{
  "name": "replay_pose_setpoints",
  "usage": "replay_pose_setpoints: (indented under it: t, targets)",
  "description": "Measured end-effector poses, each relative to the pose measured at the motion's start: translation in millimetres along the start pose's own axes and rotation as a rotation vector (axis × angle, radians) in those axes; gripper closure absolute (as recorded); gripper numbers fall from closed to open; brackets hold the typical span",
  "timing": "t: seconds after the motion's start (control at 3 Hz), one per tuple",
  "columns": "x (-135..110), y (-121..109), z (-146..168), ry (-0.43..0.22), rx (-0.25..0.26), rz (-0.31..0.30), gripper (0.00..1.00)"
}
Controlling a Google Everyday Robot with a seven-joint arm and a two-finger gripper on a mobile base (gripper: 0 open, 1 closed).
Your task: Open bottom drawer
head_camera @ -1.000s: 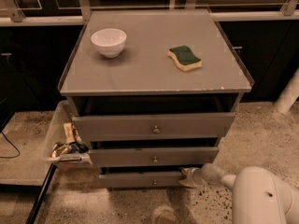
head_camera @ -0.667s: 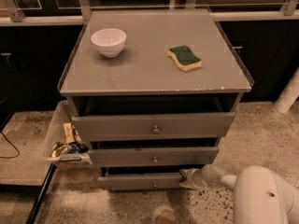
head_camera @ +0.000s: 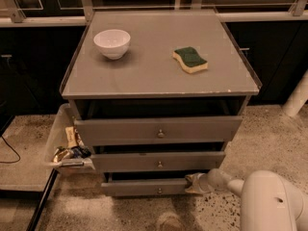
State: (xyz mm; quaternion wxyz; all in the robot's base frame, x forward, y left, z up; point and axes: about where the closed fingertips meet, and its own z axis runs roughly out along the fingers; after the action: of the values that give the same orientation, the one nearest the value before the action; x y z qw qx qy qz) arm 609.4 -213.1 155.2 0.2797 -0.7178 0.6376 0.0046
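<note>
Grey bottom drawer (head_camera: 139,187) ajar, gripper (head_camera: 194,183) at its right end

So on your cabinet top (head_camera: 159,81) you've got a bowl (head_camera: 111,43) back-left and a sponge (head_camera: 190,60) off to its right, well apart. Below that the drawers stack up: top drawer (head_camera: 192,128), middle drawer (head_camera: 125,162), then the bottom drawer (head_camera: 139,187) nearest the floor. Your gripper (head_camera: 194,183) is down at the right end of the bottom drawer's front, with the arm (head_camera: 269,201) coming in from the lower right. A bin (head_camera: 54,134) of clutter sits just left of the cabinet.
</note>
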Motion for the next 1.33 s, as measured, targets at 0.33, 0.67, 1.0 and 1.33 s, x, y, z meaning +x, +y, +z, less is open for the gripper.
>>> replay_pose_setpoints:
  t: [0.33,0.67,1.0,1.33]
  targets:
    - [0.0,0.0,0.0,0.000,0.000,0.000,0.58]
    - [1.7,-6.9,2.5,-0.047,-0.010,0.037,0.34]
    - [7.6,-9.8,-1.2,-0.160,0.000,0.092,0.38]
    - [6.7,4.4,-17.8,-0.251,-0.027,0.110,0.61]
